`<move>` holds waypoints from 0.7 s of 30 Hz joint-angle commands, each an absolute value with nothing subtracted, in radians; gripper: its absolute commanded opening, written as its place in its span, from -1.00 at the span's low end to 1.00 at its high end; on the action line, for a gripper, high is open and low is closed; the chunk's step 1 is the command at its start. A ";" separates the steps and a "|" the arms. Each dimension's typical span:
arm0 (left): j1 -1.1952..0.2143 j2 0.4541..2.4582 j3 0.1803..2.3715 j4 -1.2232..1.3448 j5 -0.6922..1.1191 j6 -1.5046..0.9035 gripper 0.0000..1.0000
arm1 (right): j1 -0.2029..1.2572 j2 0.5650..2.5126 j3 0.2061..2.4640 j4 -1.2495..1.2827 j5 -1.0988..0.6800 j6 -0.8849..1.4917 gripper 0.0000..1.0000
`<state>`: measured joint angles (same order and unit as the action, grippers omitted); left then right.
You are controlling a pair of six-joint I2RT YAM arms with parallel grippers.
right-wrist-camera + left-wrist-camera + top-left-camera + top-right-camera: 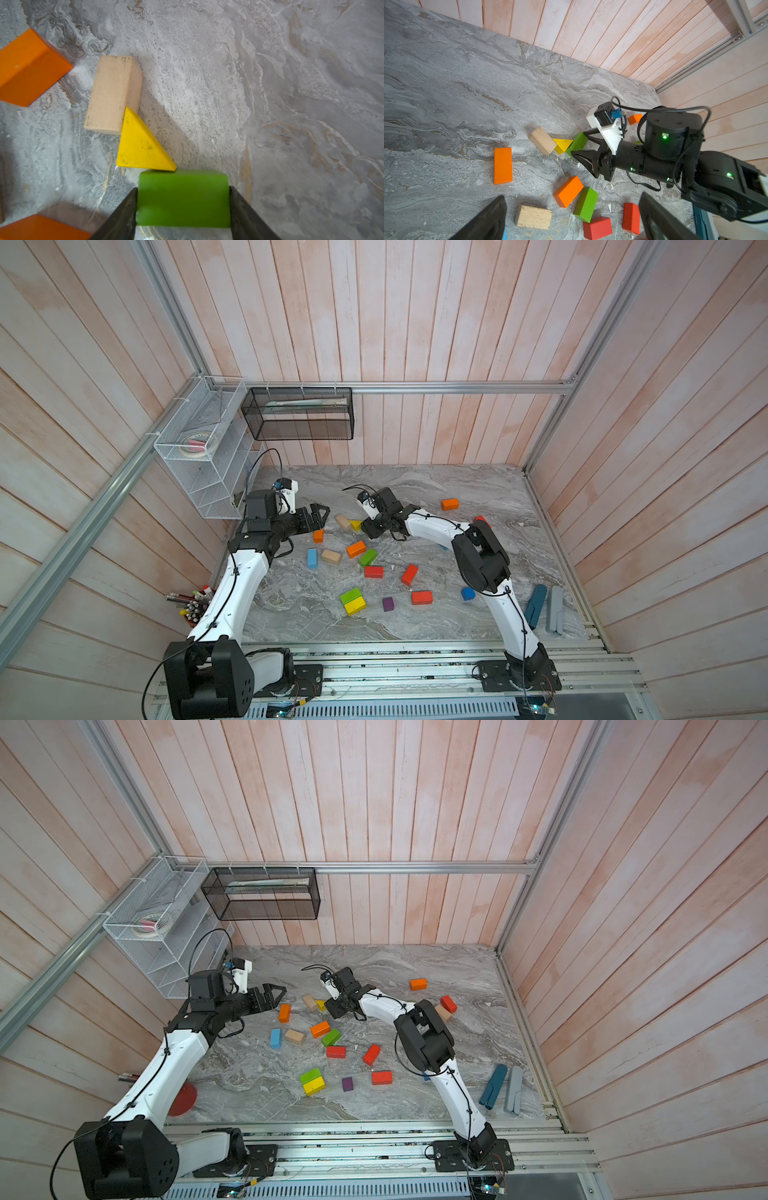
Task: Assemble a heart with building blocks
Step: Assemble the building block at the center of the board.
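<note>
The green block lies on the tabletop between the two black fingers of the right tool. In the right wrist view a finger rests against each of its sides with no gap showing, but the tool is opening to let go of it. The block's forward edge touches one corner of the yellow wedge, and the wedge's opposite tip touches the tan brick. An orange brick lies just beside the tan brick, not touching it.

The left tool hangs with its jaws spread wide and nothing between them. It is near that orange brick and apart from the right tool.

Toward the robot's base the other blocks lie loosely scattered. A second orange brick touches a second green brick. A blue brick and a plain brick sit to one side of that pair. Three red bricks lie farther down. A green and yellow pair lies side by side, with a purple cube near it, and a blue cube sits by the right arm.

Beyond the first green block, bare marble runs to the plank wall, with only a lone orange brick on it toward the right. A dark-blue bar and a grey bar lie close to the tabletop's right edge. A white wire basket hangs on the left wall close by the left arm.
</note>
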<state>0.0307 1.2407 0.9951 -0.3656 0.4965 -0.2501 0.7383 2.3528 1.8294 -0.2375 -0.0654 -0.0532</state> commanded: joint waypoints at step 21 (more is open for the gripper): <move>0.034 1.314 1.016 -0.462 0.402 -0.251 0.97 | 0.746 2.073 1.490 -0.049 -0.120 0.007 0.53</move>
<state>0.0307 1.2716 0.9913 -0.3977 0.4564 -0.2577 0.7383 2.1590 1.5715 -0.1444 -0.0875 -0.0288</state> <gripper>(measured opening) 0.988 0.766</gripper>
